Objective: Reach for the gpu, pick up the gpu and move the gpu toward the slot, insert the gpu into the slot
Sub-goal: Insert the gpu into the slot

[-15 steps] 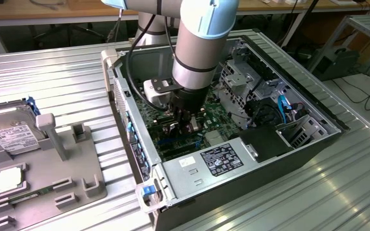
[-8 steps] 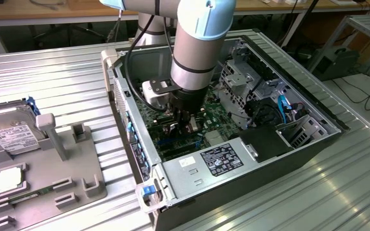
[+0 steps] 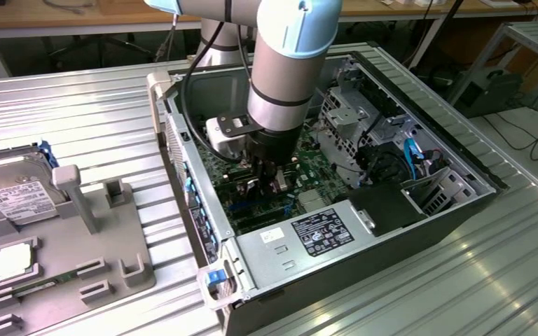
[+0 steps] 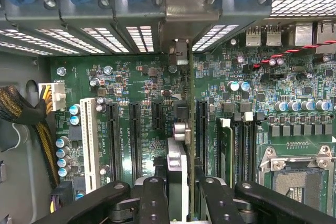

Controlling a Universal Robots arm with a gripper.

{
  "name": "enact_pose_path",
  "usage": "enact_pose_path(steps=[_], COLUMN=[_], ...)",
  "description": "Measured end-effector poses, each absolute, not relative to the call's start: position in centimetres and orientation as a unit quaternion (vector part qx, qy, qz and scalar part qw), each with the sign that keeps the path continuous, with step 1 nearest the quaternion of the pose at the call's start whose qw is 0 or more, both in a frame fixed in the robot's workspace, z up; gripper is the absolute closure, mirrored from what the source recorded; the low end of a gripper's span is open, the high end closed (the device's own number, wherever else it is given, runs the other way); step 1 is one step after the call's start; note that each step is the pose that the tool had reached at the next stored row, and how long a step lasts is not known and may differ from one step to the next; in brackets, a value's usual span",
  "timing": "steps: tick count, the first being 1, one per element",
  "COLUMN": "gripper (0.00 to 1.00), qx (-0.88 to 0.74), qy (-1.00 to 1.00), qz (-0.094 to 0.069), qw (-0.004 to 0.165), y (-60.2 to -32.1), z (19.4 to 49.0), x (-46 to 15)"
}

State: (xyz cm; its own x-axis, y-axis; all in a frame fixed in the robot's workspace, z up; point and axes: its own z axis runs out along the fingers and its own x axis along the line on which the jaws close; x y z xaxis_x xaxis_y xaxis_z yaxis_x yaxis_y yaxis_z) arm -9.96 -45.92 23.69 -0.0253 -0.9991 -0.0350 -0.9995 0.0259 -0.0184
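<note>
The gpu [image 4: 177,161] stands edge-on between my black fingers [image 4: 153,198], and its metal end bracket reaches up to the case's rear wall. My gripper [image 4: 181,184] is shut on it, just above the green motherboard [image 4: 142,82]. Several long black slots run parallel to the card; the nearest one that shows is the slot [image 4: 202,135] right beside it. What lies directly under the card is hidden. In the exterior view my gripper [image 3: 274,183] is deep inside the open computer case [image 3: 437,150], with the gpu [image 3: 276,190] as a dark shape at its tip.
A white slot [image 4: 88,140], RAM sticks [image 4: 226,150] and the square CPU socket [image 4: 294,182] flank the card. A braided cable bundle [image 4: 23,111] lies at the case wall. The power supply [image 3: 316,231] fills the case's near end. Outside, a hard drive [image 3: 12,192] rests on a grey fixture [image 3: 110,259].
</note>
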Motion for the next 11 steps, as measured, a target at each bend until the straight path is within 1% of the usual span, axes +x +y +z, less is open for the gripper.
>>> enact_pose_path(steps=[11], gripper=[0.72], qx=[-0.698], qy=[0.716], qz=[0.006], qw=[0.019], y=[-45.92], z=[23.69], x=[-9.99])
